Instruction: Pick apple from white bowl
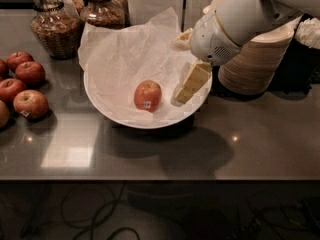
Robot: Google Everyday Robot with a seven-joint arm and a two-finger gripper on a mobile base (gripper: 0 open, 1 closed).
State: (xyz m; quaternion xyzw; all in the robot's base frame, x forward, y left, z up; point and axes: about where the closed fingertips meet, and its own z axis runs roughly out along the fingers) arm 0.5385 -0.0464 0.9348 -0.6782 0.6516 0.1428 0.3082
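Note:
The orange-red apple (pixel 148 95) with a small white sticker lies on crumpled white tissue inside the wide white bowl (pixel 101 105) at the middle of the counter. My gripper (pixel 177 73) reaches in from the upper right, over the bowl's right side. It is just right of the apple and does not touch it. Its lower beige finger (pixel 192 82) points down-left into the bowl, and the other finger (pixel 181 41) sits higher, well apart from it. The gripper is open and empty.
Several darker red apples (pixel 29 88) sit grouped at the left of the dark counter. Two glass jars (pixel 53 26) stand behind the bowl at the back left. A stack of beige paper bowls (pixel 256 60) stands right of the bowl, under my arm.

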